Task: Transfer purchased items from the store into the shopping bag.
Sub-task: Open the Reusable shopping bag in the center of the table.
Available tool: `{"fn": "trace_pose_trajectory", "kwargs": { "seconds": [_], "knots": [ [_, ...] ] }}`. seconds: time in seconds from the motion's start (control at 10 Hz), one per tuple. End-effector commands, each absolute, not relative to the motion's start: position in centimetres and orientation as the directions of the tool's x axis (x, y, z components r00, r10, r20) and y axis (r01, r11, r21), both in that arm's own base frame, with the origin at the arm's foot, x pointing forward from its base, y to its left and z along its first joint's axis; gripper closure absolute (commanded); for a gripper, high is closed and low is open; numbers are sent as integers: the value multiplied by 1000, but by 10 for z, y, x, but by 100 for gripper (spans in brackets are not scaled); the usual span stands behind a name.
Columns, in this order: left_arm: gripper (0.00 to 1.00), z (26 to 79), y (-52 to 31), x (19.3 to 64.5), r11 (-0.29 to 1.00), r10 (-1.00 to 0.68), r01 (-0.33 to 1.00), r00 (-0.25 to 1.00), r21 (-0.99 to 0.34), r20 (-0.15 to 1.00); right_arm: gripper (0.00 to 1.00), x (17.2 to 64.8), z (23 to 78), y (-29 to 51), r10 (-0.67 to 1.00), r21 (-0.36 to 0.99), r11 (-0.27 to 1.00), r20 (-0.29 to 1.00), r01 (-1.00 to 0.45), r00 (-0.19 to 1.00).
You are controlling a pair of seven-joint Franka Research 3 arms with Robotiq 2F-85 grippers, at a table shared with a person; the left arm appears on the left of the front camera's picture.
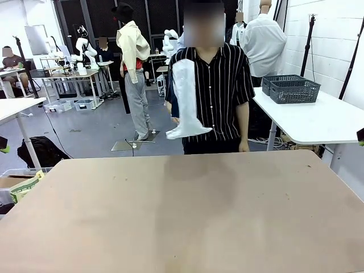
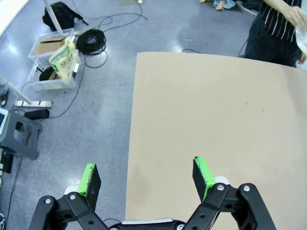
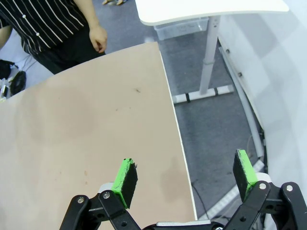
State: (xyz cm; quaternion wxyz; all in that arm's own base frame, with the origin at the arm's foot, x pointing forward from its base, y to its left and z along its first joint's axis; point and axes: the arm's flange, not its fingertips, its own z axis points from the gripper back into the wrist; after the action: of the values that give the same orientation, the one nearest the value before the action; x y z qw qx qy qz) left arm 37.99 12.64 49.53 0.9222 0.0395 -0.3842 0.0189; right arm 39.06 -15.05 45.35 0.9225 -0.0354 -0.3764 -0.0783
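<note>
My left jaws hang spread wide, holding nothing, above the left edge of the surface point(image 1: 182, 216). Past its far edge, about the middle, a person holds the shopping bag point(image 1: 185, 102) against the chest. It is thin pale film, so I judge it light, limp and slippery, best pinched at a handle or a doubled rim. My right jaws, likewise spread and bare, hang over the surface's right edge.

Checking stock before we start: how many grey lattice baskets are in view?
2, both on the white side table: the front basket and the rear basket just behind it.
</note>
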Motion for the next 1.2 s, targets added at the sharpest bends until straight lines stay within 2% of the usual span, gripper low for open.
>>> {"fn": "trace_pose_trajectory", "kwargs": {
  "seconds": [0.0, 1.1],
  "knots": [
    [0, 496, 129, 378, 996, -7, -59, 708, 69, 707, 0, 390, 451, -152, -106, -13, 987, 693, 160, 713],
    [0, 496, 129, 378, 996, -7, -59, 708, 69, 707, 0, 390, 451, -152, -106, -13, 987, 693, 160, 713]
  ]
}}
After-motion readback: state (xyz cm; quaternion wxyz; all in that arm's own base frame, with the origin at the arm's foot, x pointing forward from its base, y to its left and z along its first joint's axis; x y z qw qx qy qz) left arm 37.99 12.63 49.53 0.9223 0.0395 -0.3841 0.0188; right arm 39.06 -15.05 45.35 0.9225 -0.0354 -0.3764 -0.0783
